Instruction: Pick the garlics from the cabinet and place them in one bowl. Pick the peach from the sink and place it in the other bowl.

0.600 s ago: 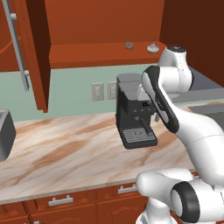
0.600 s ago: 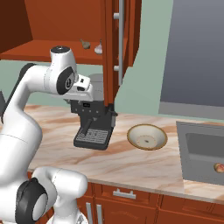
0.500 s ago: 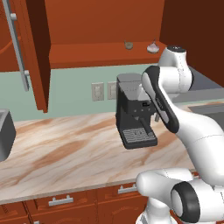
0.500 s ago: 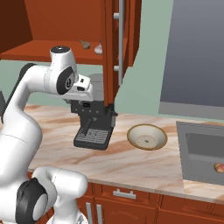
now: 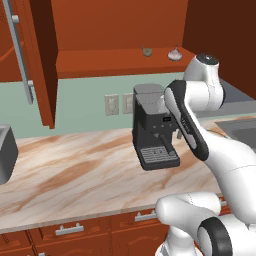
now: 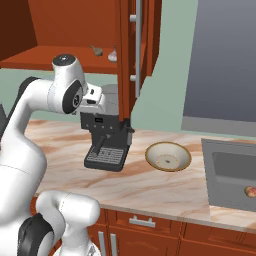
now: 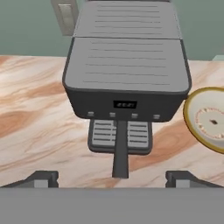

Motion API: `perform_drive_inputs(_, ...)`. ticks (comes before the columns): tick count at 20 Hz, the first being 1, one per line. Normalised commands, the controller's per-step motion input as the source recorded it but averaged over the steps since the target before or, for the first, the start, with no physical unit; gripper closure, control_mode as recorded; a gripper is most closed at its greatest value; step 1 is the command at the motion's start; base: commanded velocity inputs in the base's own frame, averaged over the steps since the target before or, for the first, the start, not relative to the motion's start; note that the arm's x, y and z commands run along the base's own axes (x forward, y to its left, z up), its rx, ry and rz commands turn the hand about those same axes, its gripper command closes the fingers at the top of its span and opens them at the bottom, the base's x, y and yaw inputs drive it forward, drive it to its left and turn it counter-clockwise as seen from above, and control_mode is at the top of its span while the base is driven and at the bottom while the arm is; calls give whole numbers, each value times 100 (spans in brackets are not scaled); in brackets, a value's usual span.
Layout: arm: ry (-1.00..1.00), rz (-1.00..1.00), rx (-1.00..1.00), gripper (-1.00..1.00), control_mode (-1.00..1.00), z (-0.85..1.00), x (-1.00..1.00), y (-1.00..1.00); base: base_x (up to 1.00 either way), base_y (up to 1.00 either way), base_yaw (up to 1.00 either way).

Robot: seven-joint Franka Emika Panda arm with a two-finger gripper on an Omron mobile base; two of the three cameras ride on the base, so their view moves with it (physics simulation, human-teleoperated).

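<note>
Two garlics lie on the shelf of the open cabinet (image 5: 115, 62): a pale whitish one (image 5: 174, 54) (image 6: 113, 56) and a smaller grey-brown one (image 5: 147, 51) (image 6: 96, 50). In the hand view my gripper (image 7: 112, 179) is open, its fingertips (image 7: 41, 178) wide apart with nothing between them. It hangs above the dark coffee machine (image 7: 127, 83), well below the shelf. A tan bowl (image 6: 168, 156) (image 7: 208, 120) sits on the counter to the right of the machine. The peach (image 6: 250, 191) lies in the dark sink (image 6: 227, 172) at the far right.
The coffee machine (image 5: 152, 127) (image 6: 107, 142) stands on the marble counter (image 5: 75, 175) under the shelf. The cabinet door (image 6: 127, 55) with its silver handle (image 6: 138, 45) hangs open beside the arm. A dark grey appliance (image 5: 5, 155) sits at the counter's left end.
</note>
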Motion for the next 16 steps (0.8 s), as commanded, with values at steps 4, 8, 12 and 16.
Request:
perform_drive_inputs(4,-21,1,0,-100,-100,17,-4,-2,0,0,0)
perform_drive_inputs(8,-16,1,0,-100,-100,25,-1,-11,0,0,0)
perform_drive_inputs(12,-10,0,0,-100,-100,35,0,-11,0,0,0)
perform_drive_inputs(16,-12,0,0,-100,-100,36,0,-12,0,0,0)
